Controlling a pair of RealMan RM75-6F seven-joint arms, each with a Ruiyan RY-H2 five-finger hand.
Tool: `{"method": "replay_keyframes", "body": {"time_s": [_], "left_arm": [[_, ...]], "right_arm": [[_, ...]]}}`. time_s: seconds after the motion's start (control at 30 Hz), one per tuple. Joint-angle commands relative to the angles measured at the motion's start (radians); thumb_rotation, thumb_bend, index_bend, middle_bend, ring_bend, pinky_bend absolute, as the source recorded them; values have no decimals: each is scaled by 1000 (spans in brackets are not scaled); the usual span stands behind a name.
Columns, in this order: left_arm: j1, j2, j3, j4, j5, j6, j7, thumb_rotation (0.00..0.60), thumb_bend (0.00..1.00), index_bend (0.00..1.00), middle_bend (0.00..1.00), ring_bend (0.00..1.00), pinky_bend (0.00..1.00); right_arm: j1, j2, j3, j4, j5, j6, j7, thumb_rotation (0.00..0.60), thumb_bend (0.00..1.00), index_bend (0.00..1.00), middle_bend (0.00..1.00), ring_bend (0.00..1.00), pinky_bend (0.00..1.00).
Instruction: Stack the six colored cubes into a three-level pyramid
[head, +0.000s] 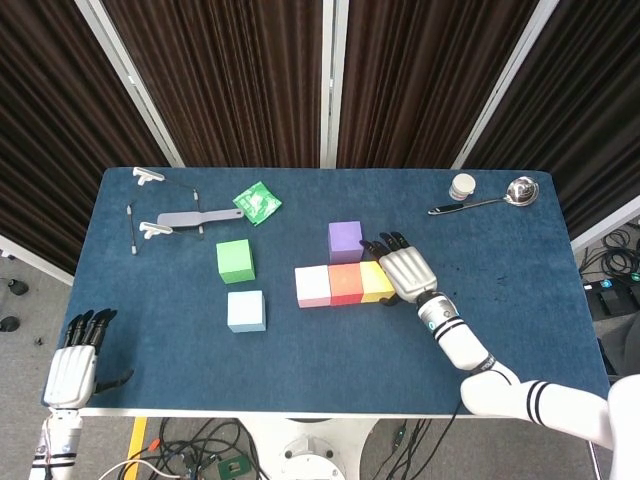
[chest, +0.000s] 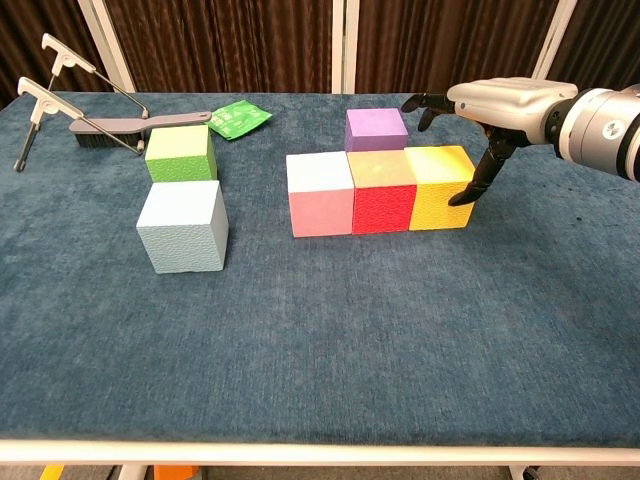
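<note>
Head view: I'm hovering the right hand (head: 407, 271) just beside the yellow textured cube (head: 375, 281), fingers spread, gripping nothing. Pink cube (head: 313, 286), red cube (head: 345, 283) and yellow are sitting touching in a row; purple cube (head: 345, 240) is lying just behind. Left hand (head: 72, 366) is idling over the table's (head: 300, 360) front left corner, fingers straight.

Chest view: green cube (chest: 181, 152) and light blue cube (chest: 182, 226) are waiting close together. I'm judging them light, stiff, grippy; taking opposite side faces.
</note>
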Motion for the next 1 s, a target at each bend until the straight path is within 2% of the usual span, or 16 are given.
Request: {"method": "replay_keyframes", "body": {"time_s": [0.03, 0.27, 0.47, 0.57, 0.7, 1.0], "left_arm": [[0, 0, 0, 0, 0, 0, -1, 600, 38, 119, 88, 0, 0], [3, 0, 1, 4, 0, 2, -9, 600, 37, 122, 88, 0, 0], [0, -3, -1, 14, 0, -2, -21, 600, 38, 121, 88, 0, 0], [-1, -5, 0, 17, 3, -1, -22, 600, 38, 121, 88, 0, 0], [-2, -2, -1, 10, 8, 4, -19, 600, 37, 122, 87, 0, 0], [-4, 11, -4, -4, 4, 1, -19, 600, 38, 122, 88, 0, 0]], "right_arm": [[-1, 5, 1, -6, -3, 2, 6, 600, 0, 0, 84, 0, 0], [-8, 84, 5, -78, -5, -19, 34, 600, 0, 0, 65, 0, 0], [-15, 138, 46, -126, 4, 37, 41, 600, 0, 0, 74, 0, 0], [16, 123, 74, -101, 60, 29, 7, 600, 0, 0, 89, 0, 0], [101, 79, 104, -18, 168, -47, -54, 600, 0, 0, 92, 0, 0], [253, -34, 106, 170, 344, -174, -132, 600, 0, 0, 130, 0, 0]]}}
